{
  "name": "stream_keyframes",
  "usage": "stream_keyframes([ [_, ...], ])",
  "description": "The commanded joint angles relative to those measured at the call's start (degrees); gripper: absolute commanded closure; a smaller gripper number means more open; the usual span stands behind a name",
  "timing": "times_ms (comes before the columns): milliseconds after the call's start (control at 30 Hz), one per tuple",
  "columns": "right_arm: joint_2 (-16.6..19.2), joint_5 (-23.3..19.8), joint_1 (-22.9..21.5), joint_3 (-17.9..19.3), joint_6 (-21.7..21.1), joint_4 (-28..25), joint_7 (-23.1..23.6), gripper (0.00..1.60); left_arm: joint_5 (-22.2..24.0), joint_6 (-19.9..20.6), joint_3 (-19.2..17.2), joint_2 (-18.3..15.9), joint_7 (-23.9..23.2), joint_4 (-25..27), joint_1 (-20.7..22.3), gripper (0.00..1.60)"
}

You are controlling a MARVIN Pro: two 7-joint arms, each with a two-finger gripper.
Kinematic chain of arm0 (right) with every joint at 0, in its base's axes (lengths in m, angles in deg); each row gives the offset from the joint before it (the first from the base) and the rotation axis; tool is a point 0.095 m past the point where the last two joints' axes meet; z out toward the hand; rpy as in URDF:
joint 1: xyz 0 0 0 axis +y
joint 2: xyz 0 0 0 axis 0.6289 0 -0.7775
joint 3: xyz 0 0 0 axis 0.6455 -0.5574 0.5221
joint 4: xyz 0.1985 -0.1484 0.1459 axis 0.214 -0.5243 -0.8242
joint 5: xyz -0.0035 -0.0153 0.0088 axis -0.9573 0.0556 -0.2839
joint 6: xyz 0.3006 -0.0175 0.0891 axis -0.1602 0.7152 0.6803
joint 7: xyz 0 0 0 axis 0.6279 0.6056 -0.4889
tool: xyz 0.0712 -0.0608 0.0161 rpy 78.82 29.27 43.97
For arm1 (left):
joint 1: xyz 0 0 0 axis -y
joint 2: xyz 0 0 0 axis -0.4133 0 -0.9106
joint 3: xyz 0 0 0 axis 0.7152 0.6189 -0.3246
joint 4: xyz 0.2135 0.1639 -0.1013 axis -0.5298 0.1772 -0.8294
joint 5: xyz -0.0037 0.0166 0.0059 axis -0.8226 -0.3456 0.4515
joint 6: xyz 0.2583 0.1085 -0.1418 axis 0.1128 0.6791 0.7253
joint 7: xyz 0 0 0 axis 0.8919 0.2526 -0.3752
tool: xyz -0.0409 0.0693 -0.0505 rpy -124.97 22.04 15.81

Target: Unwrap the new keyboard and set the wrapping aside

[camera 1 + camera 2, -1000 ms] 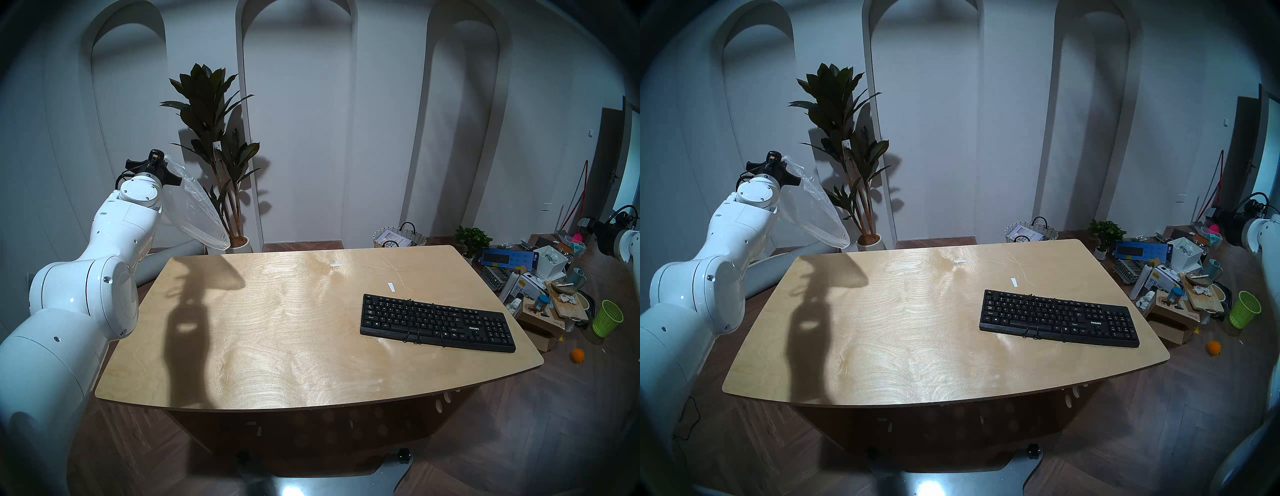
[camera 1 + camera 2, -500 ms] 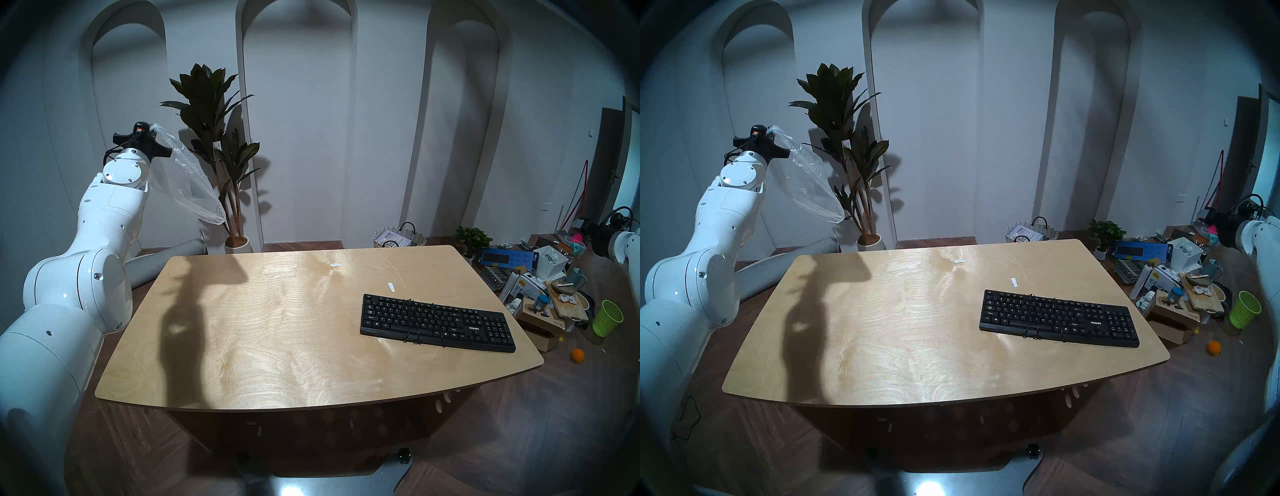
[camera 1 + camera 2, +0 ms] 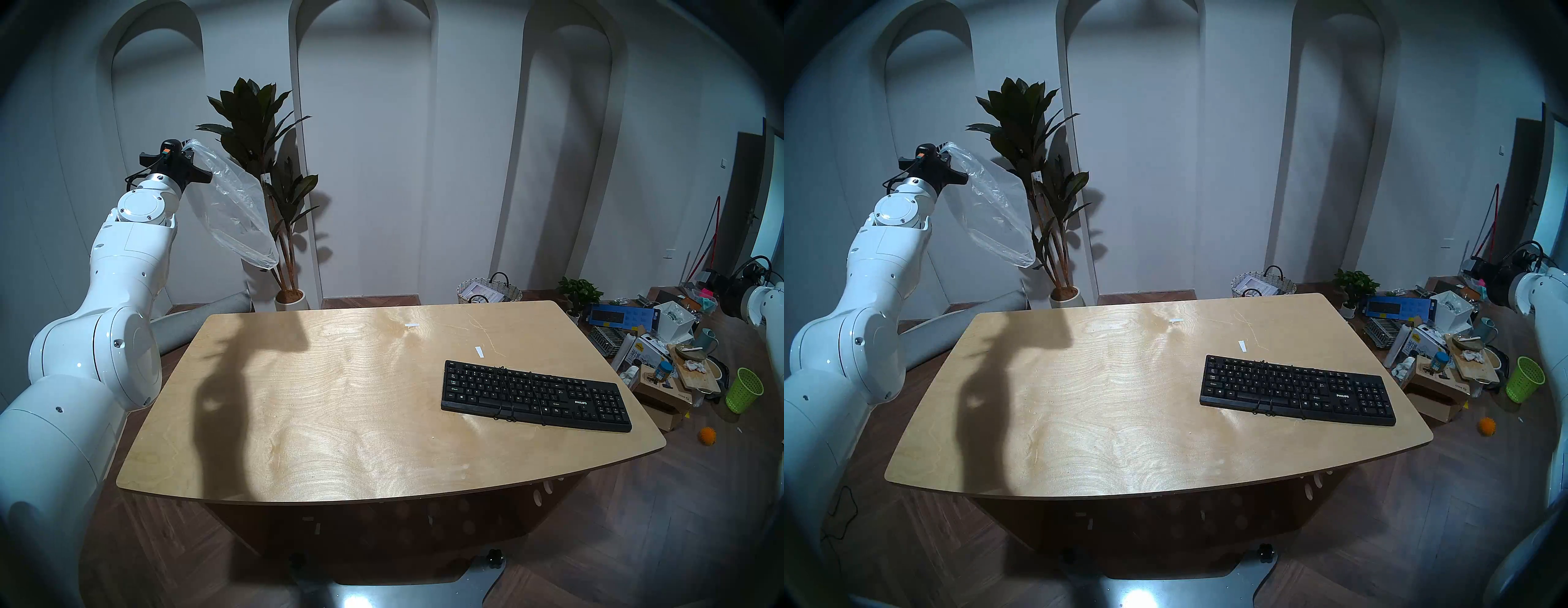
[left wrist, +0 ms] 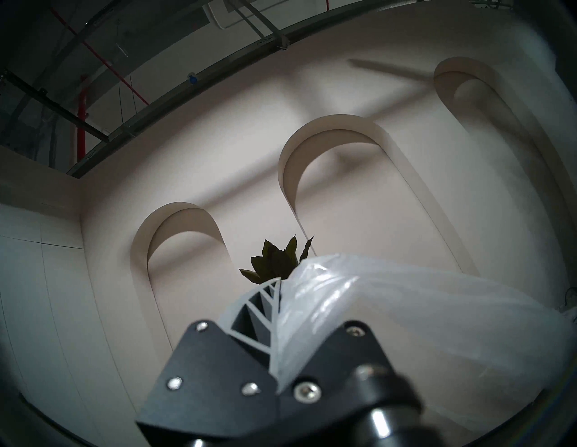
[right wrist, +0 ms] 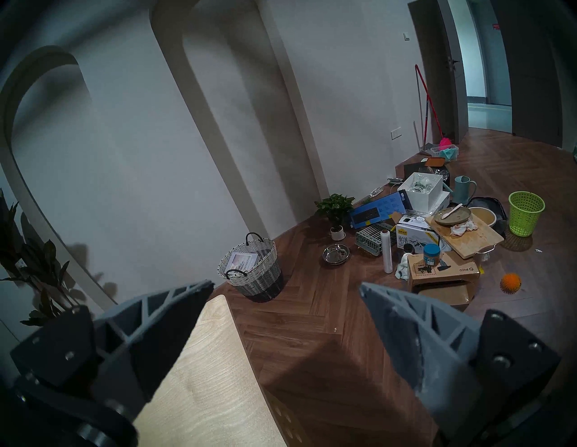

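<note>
My left arm raised at the frame's upper left, wrapping pinched in its gripper.

My left gripper (image 3: 185,149) is clamped on the wrapping (image 3: 237,208), a crinkled clear bag sagging toward the plant (image 3: 259,140). My right gripper (image 5: 285,288) is spread wide, empty. The keyboard (image 3: 535,395) lies bare, black, cable bundled across it, at the bench's (image 3: 339,424) right; floor clutter beyond.

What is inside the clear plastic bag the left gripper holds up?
Nothing visible: the crinkled transparent plastic bag hangs empty from the left gripper. The black keyboard lies bare on the table.
</note>
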Motion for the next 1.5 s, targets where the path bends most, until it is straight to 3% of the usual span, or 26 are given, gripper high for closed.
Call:
stream_keyframes([
  [0, 0.03, 0.22, -0.71, 0.02, 0.64, -0.44, -0.19, 0.0, 1.65, -1.5, -0.78, -0.81, -3.34, 2.35, 0.2, 1.6],
  [867, -0.52, 0.94, -0.6, -0.99, 0.75, 0.35, -0.83, 0.0, 7.41, -1.22, -3.87, -1.52, -19.17, 2.33, -6.68, 1.6],
  [1467, -0.8, 2.56, -0.89, -1.49, 0.92, 0.52, -2.08, 0.0, 11.56, -0.7, -6.09, -2.52, -32.58, 2.68, -12.31, 1.6],
])
